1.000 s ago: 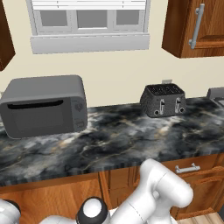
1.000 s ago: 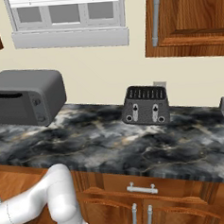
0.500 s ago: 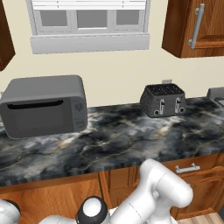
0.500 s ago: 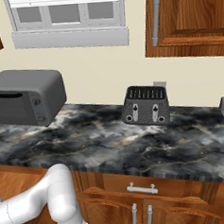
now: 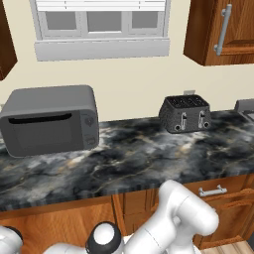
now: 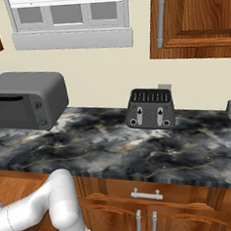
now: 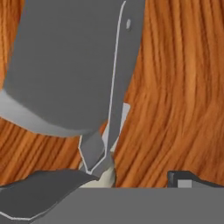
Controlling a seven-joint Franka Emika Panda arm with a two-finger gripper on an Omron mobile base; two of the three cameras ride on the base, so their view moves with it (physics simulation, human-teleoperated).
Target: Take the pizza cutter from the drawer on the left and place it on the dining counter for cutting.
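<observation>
Cutter: pizza cutter (image 7: 74,65) wheel looms right ahead of tool, over wood grain.
Tool: tool (image 7: 131,177) spread wide, grasping nothing.
Handling: light, rigid, slick metal; grip handle, judged.

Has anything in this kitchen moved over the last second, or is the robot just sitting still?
Only the arm shifted slightly. The microwave and toaster sit where they were on the stone counter, and the white arm keeps nearly the same bent pose below its edge.
</observation>
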